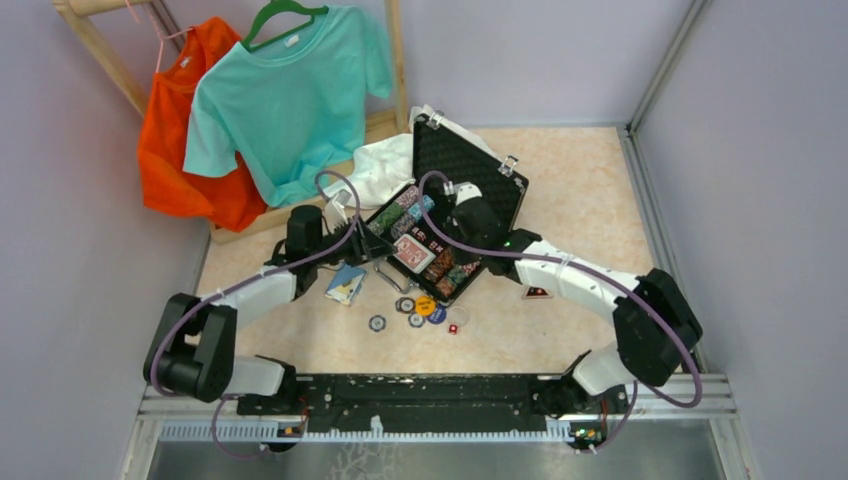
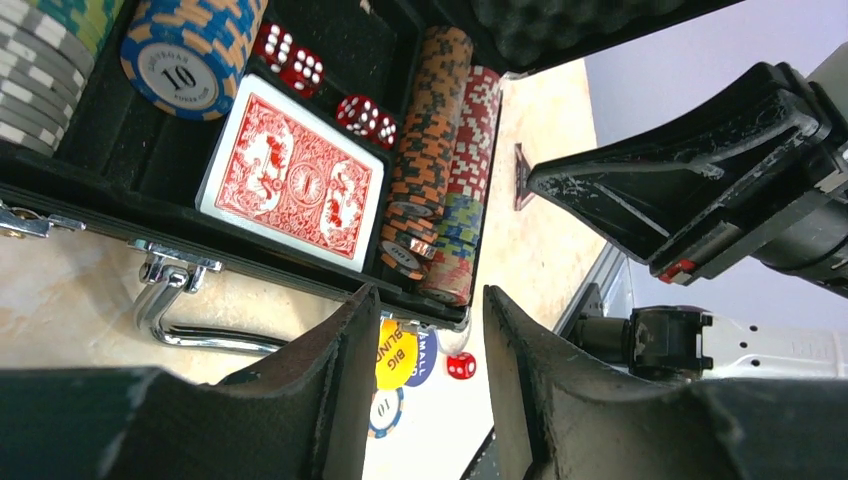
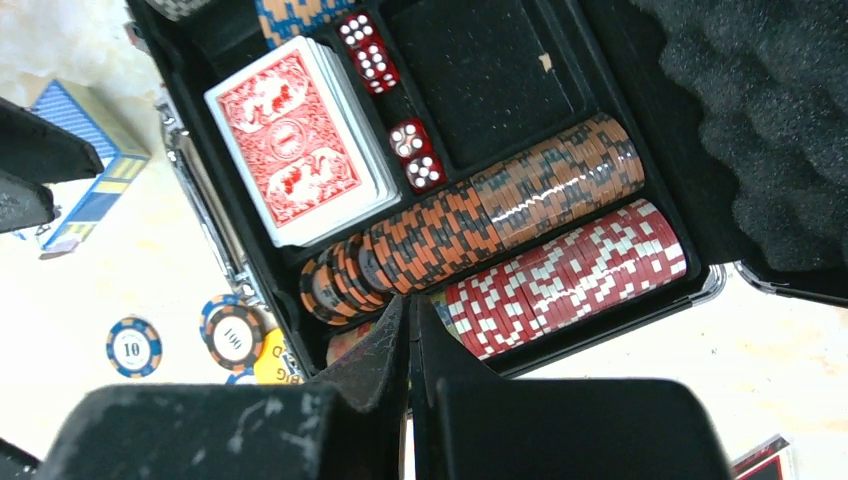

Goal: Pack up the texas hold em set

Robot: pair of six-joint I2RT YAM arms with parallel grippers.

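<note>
On table: black case open, chips racked.

You can see the black case lying open on the table, with the red cards inside it and the blue cards and a few loose chips lying near it.

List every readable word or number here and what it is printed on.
"10": end chip of the blue-and-orange stack.
"BIG": yellow button.
"MALL": purple button, start hidden.
"100": loose chip by the case.
"10": loose blue chip.
Chip rim lettering: too small to read.
</note>
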